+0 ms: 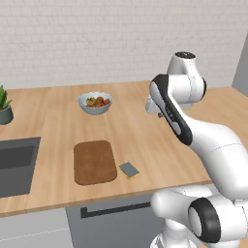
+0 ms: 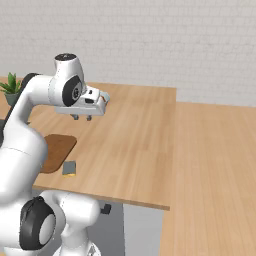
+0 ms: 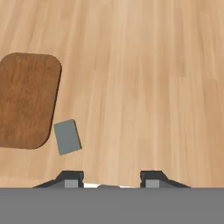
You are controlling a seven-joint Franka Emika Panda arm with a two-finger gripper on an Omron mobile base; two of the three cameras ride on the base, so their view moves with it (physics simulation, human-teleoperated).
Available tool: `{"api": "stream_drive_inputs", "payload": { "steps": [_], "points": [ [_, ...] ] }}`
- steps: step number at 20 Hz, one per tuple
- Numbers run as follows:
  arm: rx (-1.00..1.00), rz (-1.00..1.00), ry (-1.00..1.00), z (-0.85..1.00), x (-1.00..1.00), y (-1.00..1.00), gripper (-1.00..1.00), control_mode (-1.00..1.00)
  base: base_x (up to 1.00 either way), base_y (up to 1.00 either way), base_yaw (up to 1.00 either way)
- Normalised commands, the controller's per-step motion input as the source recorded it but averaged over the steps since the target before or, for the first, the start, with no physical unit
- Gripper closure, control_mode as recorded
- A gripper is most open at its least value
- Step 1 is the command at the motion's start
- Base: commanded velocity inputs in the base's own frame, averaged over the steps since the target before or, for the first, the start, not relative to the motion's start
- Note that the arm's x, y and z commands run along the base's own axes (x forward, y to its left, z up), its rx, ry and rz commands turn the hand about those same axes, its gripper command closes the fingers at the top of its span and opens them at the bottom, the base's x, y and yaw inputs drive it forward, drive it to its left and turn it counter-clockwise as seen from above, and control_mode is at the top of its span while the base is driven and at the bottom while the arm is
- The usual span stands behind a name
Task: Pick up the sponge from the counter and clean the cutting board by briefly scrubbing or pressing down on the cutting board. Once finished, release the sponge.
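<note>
Nearest the front edge of the counter (image 1: pixel 145 145) lies the sponge (image 1: pixel 129 169), flat, just beside the cutting board (image 1: pixel 95 162) at its right near corner. To take it well, I judge the hand should come down and toward that edge, centring the sponge's short sides between the fingers. Higher and farther back hangs the gripper (image 2: pixel 82 117), fingers (image 3: pixel 72 178) apart, holding and touching nothing.

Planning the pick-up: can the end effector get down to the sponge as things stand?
Probably yes. The sponge lies flat on bare counter beside the cutting board, nothing over it, and the open end effector hangs higher and farther back.
</note>
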Motion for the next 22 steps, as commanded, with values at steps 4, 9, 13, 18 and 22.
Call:
{"api": "stream_drive_inputs", "payload": {
  "steps": [4, 9, 13, 18, 22],
  "points": [
    [0.0, 0.0, 0.0, -0.01, 0.03, 0.29, -1.0, -1.0, 0.0, 0.0, 0.0],
    [0.05, 0.0, 0.03, -0.32, 0.03, 0.54, -1.0, -1.0, 0.0, 0.0, 0.0],
    [0.01, 0.01, 0.11, -0.46, 0.06, 0.67, -1.0, -1.0, 0.0, 0.0, 0.0],
    [0.01, 0.07, 0.02, -0.45, -0.02, 0.52, -1.0, -1.0, 0.0, 0.0, 0.0],
    [-0.01, 0.13, 0.0, -0.39, 0.0, 0.43, -1.0, -1.0, 0.0, 0.0, 0.0]
  ]
}}
